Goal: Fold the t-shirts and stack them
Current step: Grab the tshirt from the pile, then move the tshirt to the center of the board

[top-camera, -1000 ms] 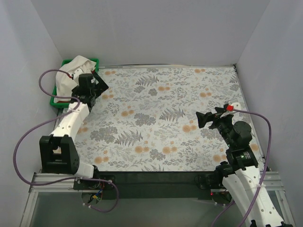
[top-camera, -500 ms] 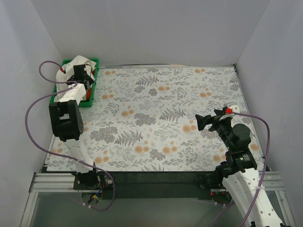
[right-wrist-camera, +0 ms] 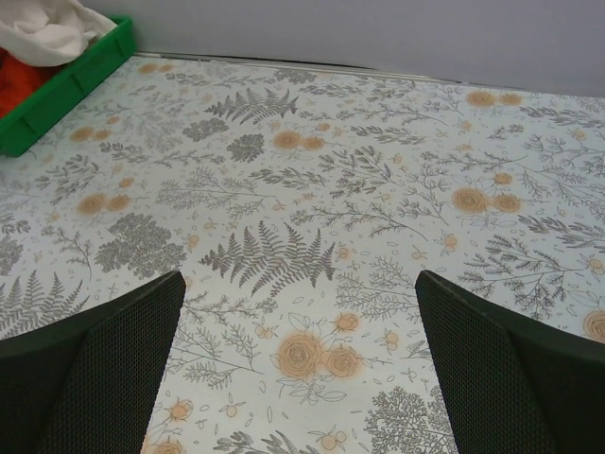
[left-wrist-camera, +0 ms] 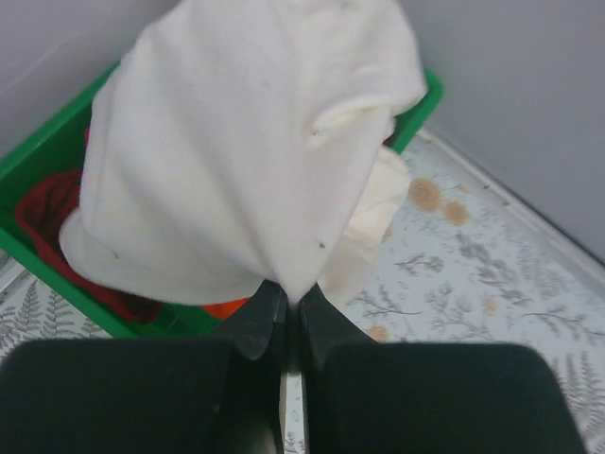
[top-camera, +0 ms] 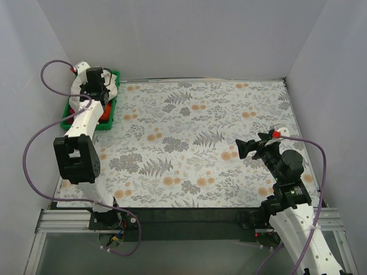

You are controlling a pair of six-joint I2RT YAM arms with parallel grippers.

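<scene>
The cream t-shirt (left-wrist-camera: 236, 161) is heaped over the green bin (left-wrist-camera: 38, 156) at the far left corner. My left gripper (left-wrist-camera: 293, 298) is shut on a pinched fold of its lower edge, with the cloth bunched into a point between the fingers. Under it lie a red t-shirt (left-wrist-camera: 47, 203) and a bit of an orange t-shirt (left-wrist-camera: 227, 307). From above, the left gripper (top-camera: 94, 80) sits over the bin (top-camera: 109, 114) and the cream t-shirt (top-camera: 76, 91). My right gripper (top-camera: 243, 146) hangs over the right side of the tablecloth; in its own view the right gripper (right-wrist-camera: 298, 277) is open and holds nothing.
The floral tablecloth (top-camera: 195, 137) covers the whole table between grey walls. In the right wrist view the bin (right-wrist-camera: 66, 90) is far off at the upper left, with cream cloth (right-wrist-camera: 52, 33) and orange cloth (right-wrist-camera: 14, 76) inside. A purple cable (top-camera: 34, 143) loops beside the left arm.
My left arm has reached out over the bin, and its gripper has gone from open to shut on the cream t-shirt. The right arm has hardly moved.
</scene>
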